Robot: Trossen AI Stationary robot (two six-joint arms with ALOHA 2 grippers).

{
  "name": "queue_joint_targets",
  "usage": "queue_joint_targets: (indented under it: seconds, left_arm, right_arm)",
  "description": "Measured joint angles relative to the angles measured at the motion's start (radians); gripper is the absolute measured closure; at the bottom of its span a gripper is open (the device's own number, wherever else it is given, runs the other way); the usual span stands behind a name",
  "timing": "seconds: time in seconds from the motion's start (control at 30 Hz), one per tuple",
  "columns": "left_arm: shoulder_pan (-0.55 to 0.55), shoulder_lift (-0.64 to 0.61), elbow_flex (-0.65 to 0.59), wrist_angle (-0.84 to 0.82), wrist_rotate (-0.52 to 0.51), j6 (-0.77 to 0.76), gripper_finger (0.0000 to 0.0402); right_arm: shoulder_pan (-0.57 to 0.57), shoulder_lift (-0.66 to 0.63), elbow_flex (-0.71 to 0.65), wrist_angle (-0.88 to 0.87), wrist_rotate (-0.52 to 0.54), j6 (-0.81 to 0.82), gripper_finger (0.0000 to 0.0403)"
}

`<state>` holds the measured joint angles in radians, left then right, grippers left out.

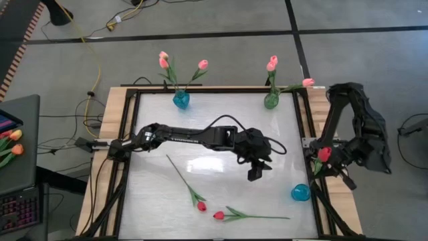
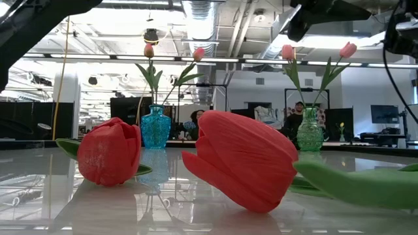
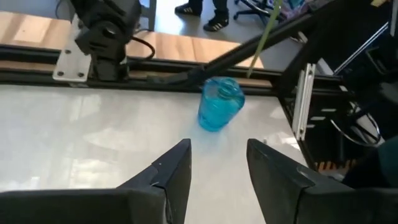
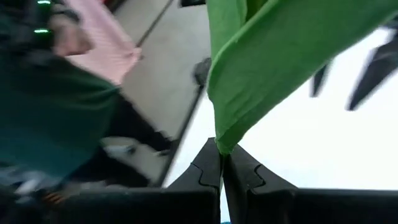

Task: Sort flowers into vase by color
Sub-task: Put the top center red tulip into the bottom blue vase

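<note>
Nearest camera: two red tulips lying on the table (image 1: pixel 214 134) near its front edge, one (image 2: pixel 109 151) beside the other (image 2: pixel 243 168) in the low view; heads close together in the high view (image 1: pixel 201 206) (image 1: pixel 219 215), stems pointing apart; likely waiting their turn.
Right gripper (image 4: pixel 221 163): fingers clamped tight on a green leaf or stem (image 4: pixel 261 62); in the high view it sits at the table's right edge with a red tulip head (image 1: pixel 324 154) showing at it, so this flower is in hand.
Why held there: small blue vase (image 1: pixel 300 193) stands just beside and below that gripper; judged as the red target, stem being lined up for insertion.
Left gripper (image 3: pixel 217 165): fingers spread apart, grasping nothing; arm reaches across mid-table (image 1: pixel 257 169), facing the small blue vase (image 3: pixel 220 103).
Why left waits: probably staying clear while the right arm works, or placed to steady the vase; cannot tell which.
Back blue vase (image 1: pixel 180 99): three pink tulips upright in it.
Green vase (image 1: pixel 271 100): three pink tulips in it.
Progress: pinks look sorted; three reds left, counting the held one.
Risk: narrow vase neck, floppy stem, light vase may tip.
Off-table: orange-yellow tulips (image 1: pixel 12 144) on a desk at far left, not part of this.
</note>
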<state>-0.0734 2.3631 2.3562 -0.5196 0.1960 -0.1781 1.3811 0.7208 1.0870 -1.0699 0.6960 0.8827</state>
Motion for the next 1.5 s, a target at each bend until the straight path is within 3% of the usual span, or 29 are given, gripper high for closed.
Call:
queue_joint_targets:
  seconds: [0.1,0.27,1.27,1.5]
  left_arm:
    - [0.003,0.0,0.0,0.021,0.001,-0.006,0.0264]
    - [0.007,0.0,0.0,0.042,0.001,-0.013,0.0267]
    - [0.012,0.0,0.0,0.047,0.008,-0.018,0.0267]
    - [0.012,0.0,0.0,0.047,0.008,-0.019,0.0267]
  right_arm:
    - [0.066,0.02,0.0,-0.11,0.089,0.133,0.0375]
    - [0.115,0.06,0.0,-0.195,0.11,0.272,0.0375]
    - [0.127,0.242,-0.03,-0.241,0.135,0.404,0.0369]
    - [0.127,0.261,-0.03,-0.233,0.085,0.404,0.0357]
